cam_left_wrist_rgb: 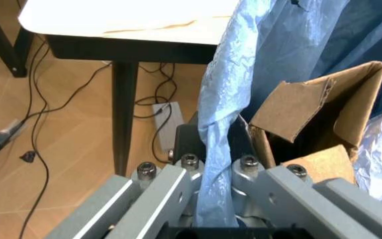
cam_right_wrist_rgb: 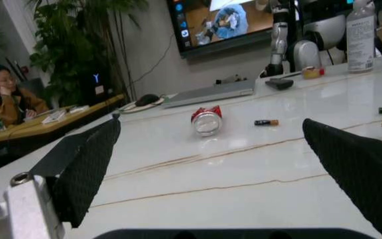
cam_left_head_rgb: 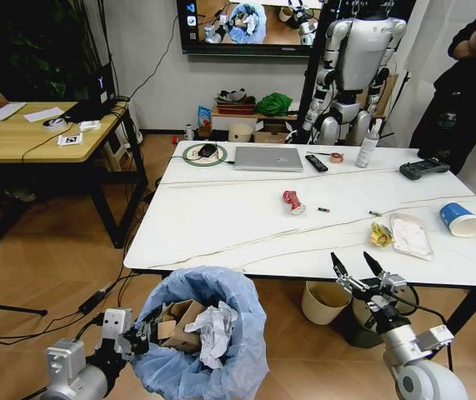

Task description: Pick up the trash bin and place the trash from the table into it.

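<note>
The trash bin (cam_left_head_rgb: 200, 333) is running off the bottom edge of the head view, its blue bag hiding the bin wall. The left tool (cam_left_wrist_rgb: 214, 199) is burying its fingertips in a fold of that bag, so the rim beneath is not showing. Cardboard (cam_left_head_rgb: 179, 321) and crumpled paper (cam_left_head_rgb: 217, 329) are covering whatever is lying deeper. A small dark item (cam_left_head_rgb: 323, 209) on the surface (cam_left_head_rgb: 221, 225) is staying too small to identify.

no readable text, brand, number or label anywhere; markings too small or blurred
</note>
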